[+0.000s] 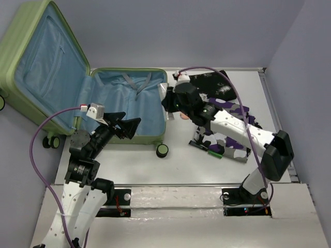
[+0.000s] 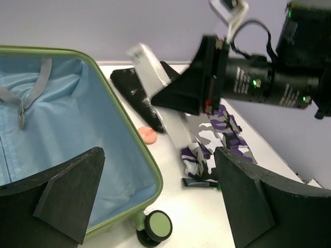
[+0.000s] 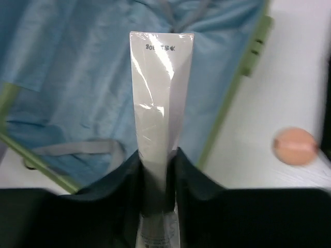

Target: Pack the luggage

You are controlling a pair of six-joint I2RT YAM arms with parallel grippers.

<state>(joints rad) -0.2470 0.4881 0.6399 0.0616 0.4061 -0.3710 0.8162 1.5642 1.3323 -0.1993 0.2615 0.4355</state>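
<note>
The luggage [image 1: 139, 138] lies open at the table's left, a light-green shell with blue lining and its lid propped up at the left. My right gripper [image 1: 170, 101] is shut on a white tube [image 3: 160, 93] and holds it lengthwise over the luggage's right rim [image 3: 232, 98]. In the left wrist view the white tube [image 2: 150, 64] sticks out past the right gripper [image 2: 163, 98] above the luggage rim [image 2: 132, 129]. My left gripper [image 1: 129, 124] stands open at the luggage's near edge, nothing between its fingers [image 2: 72, 191].
A pink round object [image 2: 147, 134] lies beside the luggage. A purple camouflage garment [image 1: 227, 129] and a black garment [image 1: 212, 82] lie on the right, a dark tube [image 2: 199, 182] at the camouflage's near edge. A luggage wheel [image 1: 162, 150] sticks out front.
</note>
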